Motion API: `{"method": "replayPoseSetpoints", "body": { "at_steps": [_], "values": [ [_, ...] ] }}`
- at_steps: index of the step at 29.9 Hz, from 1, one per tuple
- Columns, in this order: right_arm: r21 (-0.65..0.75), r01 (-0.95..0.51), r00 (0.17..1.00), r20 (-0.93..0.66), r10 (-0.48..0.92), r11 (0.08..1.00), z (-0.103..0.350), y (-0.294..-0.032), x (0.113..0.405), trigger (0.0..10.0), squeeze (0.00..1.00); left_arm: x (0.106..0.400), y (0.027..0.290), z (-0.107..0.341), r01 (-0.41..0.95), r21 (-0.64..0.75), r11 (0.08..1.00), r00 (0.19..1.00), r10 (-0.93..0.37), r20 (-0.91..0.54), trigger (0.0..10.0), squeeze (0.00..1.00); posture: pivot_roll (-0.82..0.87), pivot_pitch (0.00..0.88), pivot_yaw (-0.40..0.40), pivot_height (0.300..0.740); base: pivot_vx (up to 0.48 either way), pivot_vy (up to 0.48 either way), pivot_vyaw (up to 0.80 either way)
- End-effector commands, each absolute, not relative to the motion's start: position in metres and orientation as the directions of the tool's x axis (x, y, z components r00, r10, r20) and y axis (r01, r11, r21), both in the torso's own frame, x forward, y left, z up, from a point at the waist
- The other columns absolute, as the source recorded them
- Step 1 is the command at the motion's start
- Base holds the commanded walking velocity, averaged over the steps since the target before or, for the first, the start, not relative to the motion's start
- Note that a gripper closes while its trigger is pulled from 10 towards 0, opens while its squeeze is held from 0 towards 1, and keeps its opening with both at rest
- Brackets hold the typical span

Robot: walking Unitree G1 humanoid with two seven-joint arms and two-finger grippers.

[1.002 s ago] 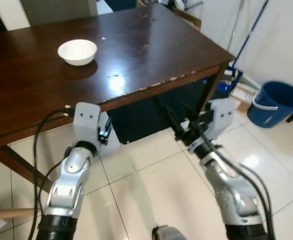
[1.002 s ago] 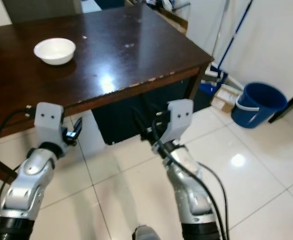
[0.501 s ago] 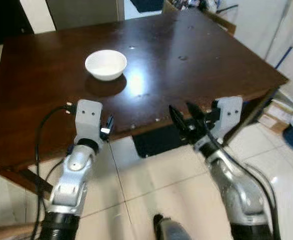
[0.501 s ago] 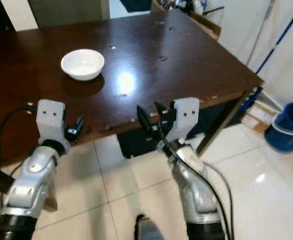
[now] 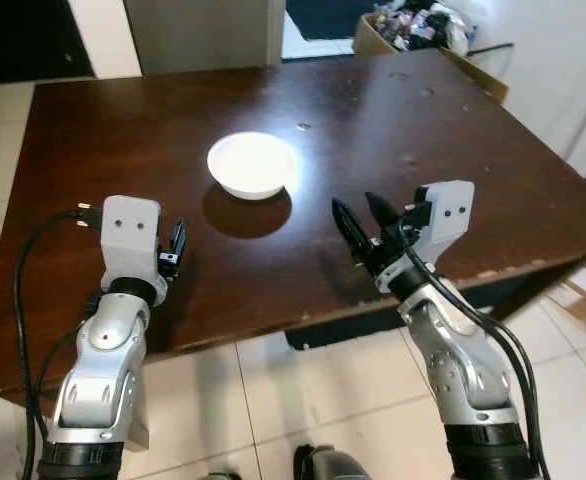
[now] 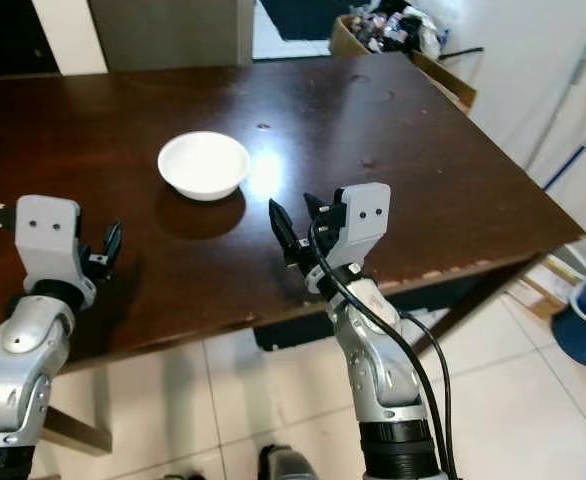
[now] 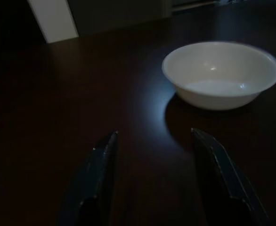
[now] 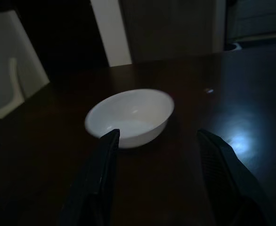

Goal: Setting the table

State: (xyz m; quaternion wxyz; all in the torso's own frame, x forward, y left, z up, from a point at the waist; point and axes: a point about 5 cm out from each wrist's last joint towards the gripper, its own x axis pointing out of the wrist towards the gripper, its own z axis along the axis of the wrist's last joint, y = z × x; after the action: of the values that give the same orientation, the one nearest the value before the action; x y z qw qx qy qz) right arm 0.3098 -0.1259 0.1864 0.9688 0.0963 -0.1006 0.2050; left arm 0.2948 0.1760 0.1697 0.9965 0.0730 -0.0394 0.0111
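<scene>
Left eye view: dark wooden table [image 5: 453, 130], wide, bare but for white bowl [image 5: 252, 164] sitting upright mid-table. Right hand [image 5: 363, 222] over table, fingers apart, pointing at bowl, which lies ahead and toward left. Left hand [image 7: 152, 183] fingers apart too, near front edge. Right hand looks slightly nearer.

Dark wooden table [image 5: 453, 120], glossy pale floor tiles [image 5: 303, 390], cluttered box [image 5: 413, 25]

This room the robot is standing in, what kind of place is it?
Probably the dining area of a home. A large dark wooden table carries a single white bowl, the floor is pale glossy tile, and a cardboard box of clutter stands behind the table.
</scene>
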Motion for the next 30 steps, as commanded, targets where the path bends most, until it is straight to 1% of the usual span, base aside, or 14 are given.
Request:
{"method": "replayPoseSetpoints", "body": {
  "at_steps": [1,6,8,9,10,11,15,17,20,23,25,28,29,30],
  "values": [
    [0.149,-0.426,0.890,0.249,0.383,0.892,0.189,-0.125,0.310,10.0,0.00,0.292,0.181,0.166,-0.042,0.155,0.987,0.998,0.033,0.063,10.0,0.00,-0.09,0.065,0.005,0.740,0.352,0.000,0.00],
    [0.177,-0.474,0.868,0.259,0.424,0.863,0.191,-0.122,0.310,10.0,0.00,0.292,0.178,0.167,-0.036,0.152,0.988,0.998,0.027,0.061,10.0,0.00,-0.09,0.064,0.010,0.740,0.335,0.000,0.00],
    [0.223,-0.502,0.856,0.268,0.443,0.835,0.192,-0.120,0.309,10.0,0.00,0.293,0.175,0.167,-0.026,0.148,0.989,0.998,0.018,0.061,10.0,0.00,-0.09,0.065,0.014,0.740,0.332,0.000,0.00],
    [0.223,-0.502,0.856,0.268,0.443,0.835,0.192,-0.120,0.309,10.0,0.00,0.293,0.175,0.167,-0.026,0.148,0.989,0.998,0.018,0.061,10.0,0.00,-0.09,0.065,0.014,0.740,0.334,0.000,0.00],
    [0.295,-0.549,0.833,0.274,0.481,0.783,0.192,-0.117,0.309,10.0,0.00,0.294,0.172,0.167,-0.015,0.147,0.989,0.998,0.006,0.060,10.0,0.00,-0.09,0.066,0.017,0.740,0.326,0.000,0.00],
    [0.315,-0.563,0.825,0.279,0.492,0.764,0.192,-0.116,0.308,10.0,0.00,0.295,0.171,0.167,-0.011,0.147,0.989,0.998,0.002,0.059,10.0,0.00,-0.09,0.066,0.017,0.740,0.326,0.000,0.00],
    [0.387,-0.563,0.827,0.271,0.493,0.731,0.188,-0.118,0.312,10.0,0.00,0.297,0.165,0.166,0.002,0.145,0.989,0.999,-0.010,0.051,10.0,0.00,-0.10,0.067,0.023,0.740,0.312,0.000,0.00],
    [0.396,-0.554,0.832,0.260,0.490,0.732,0.186,-0.120,0.314,10.0,0.00,0.298,0.164,0.166,0.006,0.143,0.990,0.999,-0.013,0.049,10.0,0.00,-0.10,0.064,0.027,0.740,0.304,0.000,0.00],
    [0.409,-0.535,0.844,0.230,0.484,0.739,0.181,-0.125,0.318,10.0,0.00,0.298,0.163,0.166,0.006,0.116,0.993,0.999,-0.011,0.044,10.0,0.00,-0.10,0.062,0.030,0.740,0.000,0.000,0.00],
    [0.355,-0.506,0.861,0.162,0.482,0.786,0.176,-0.128,0.320,10.0,0.00,0.297,0.164,0.167,0.018,0.115,0.993,0.999,-0.023,0.044,10.0,0.00,-0.10,0.061,0.030,0.740,0.000,0.000,0.00],
    [0.341,-0.500,0.865,0.145,0.480,0.796,0.175,-0.129,0.320,10.0,0.00,0.297,0.165,0.167,0.022,0.116,0.993,0.999,-0.027,0.041,10.0,0.00,-0.10,0.061,0.030,0.740,0.000,0.000,0.00],
    [0.284,-0.396,0.916,0.055,0.397,0.873,0.164,-0.140,0.327,10.0,0.00,0.296,0.166,0.166,0.035,0.130,0.991,0.999,-0.039,0.035,10.0,0.00,-0.10,0.063,0.034,0.740,0.000,0.000,0.00],
    [0.271,-0.377,0.924,0.043,0.380,0.886,0.161,-0.143,0.328,10.0,0.00,0.297,0.167,0.166,0.037,0.131,0.991,0.999,-0.042,0.035,10.0,0.00,-0.10,0.063,0.034,0.740,0.000,0.000,0.00],
    [0.270,-0.370,0.927,0.039,0.374,0.889,0.160,-0.144,0.330,10.0,0.38,0.298,0.167,0.166,0.037,0.131,0.991,0.998,-0.042,0.036,10.0,0.00,-0.10,0.063,0.034,0.740,0.000,0.000,0.00]
  ]
}}
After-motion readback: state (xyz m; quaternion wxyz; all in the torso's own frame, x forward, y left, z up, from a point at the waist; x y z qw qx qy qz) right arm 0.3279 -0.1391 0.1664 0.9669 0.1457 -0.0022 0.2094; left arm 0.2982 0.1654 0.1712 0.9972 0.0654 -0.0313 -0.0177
